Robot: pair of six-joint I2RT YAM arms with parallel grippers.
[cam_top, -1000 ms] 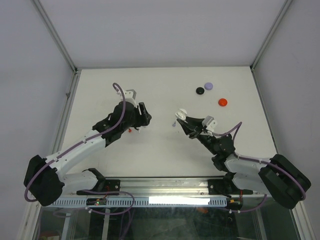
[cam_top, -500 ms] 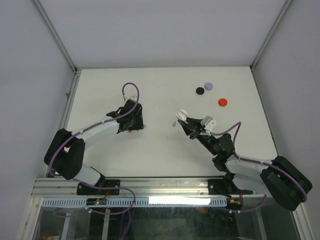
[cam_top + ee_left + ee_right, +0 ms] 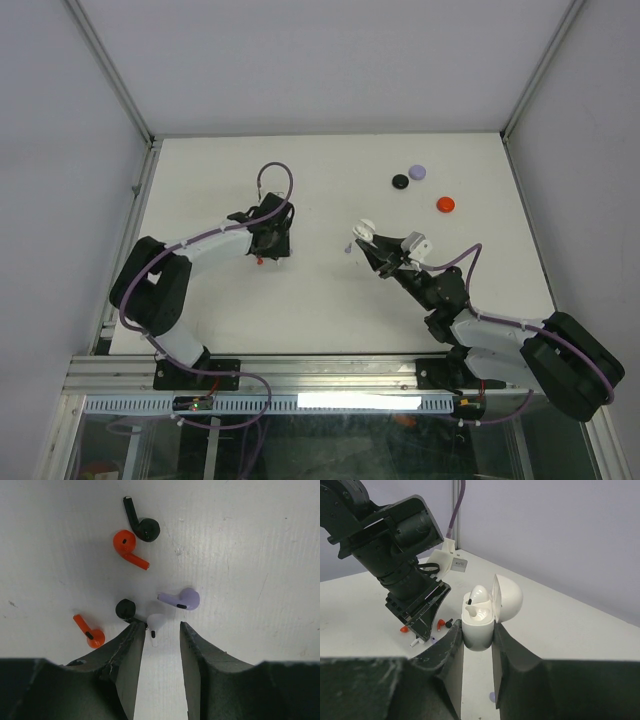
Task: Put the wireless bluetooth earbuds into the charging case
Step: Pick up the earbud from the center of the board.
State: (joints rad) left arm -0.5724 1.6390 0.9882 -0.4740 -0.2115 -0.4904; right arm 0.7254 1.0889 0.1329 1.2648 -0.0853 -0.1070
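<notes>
Red, black, white and pale purple earbuds (image 3: pixel 127 545) are lying loose on the white table (image 3: pixel 330 310) at centre left. The left gripper (image 3: pixel 161 628) is hanging over them with its jaws apart. A white earbud (image 3: pixel 155 624) is lying between the tips, a black earbud (image 3: pixel 126 609) just beside one tip, and a purple earbud (image 3: pixel 181 599) just beyond.

The right gripper (image 3: pixel 477 639) is clamping the white charging case (image 3: pixel 479 622) upright, its lid swung open and one white bud (image 3: pixel 478 596) sitting inside.

A black disc (image 3: pixel 401 181), a purple disc (image 3: pixel 418 172) and a red disc (image 3: pixel 445 204) are resting on the table just beyond the right gripper.

The overhead camera is showing only a few specks by the left gripper, while the left wrist camera is separating six buds.
</notes>
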